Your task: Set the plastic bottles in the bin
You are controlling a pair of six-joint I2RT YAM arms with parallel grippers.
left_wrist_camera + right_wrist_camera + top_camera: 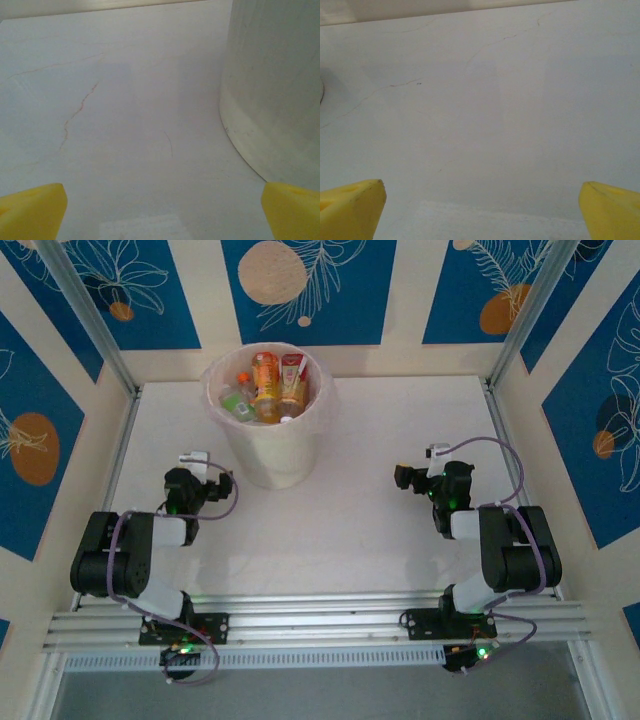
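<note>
Left gripper (161, 210): released, yellow fingers (30, 210) spread wide with nothing between them; low over the table (370, 530) toward its left edge, just beside the bin's wall.
Right gripper (481, 210): slack and wide as well, empty; over bare table toward the right edge, well apart from the bin.
Plastic bottles (266, 380): inside the bin, packed together; orange, red, green and clear ones at the mouth.
Bin (265, 455): upright near the far edge, left of centre; pale, translucent, with a thin liner at the rim.
Table surface: white, matte, crossed by thin hairline cracks or scratches.
Near edge: aluminium rail (320, 625) carrying both arm bases.
Room: cream walls with blue panels (308, 285) printed with white leaf outlines and orange discs; silver posts (85, 315) at the far corners.
</note>
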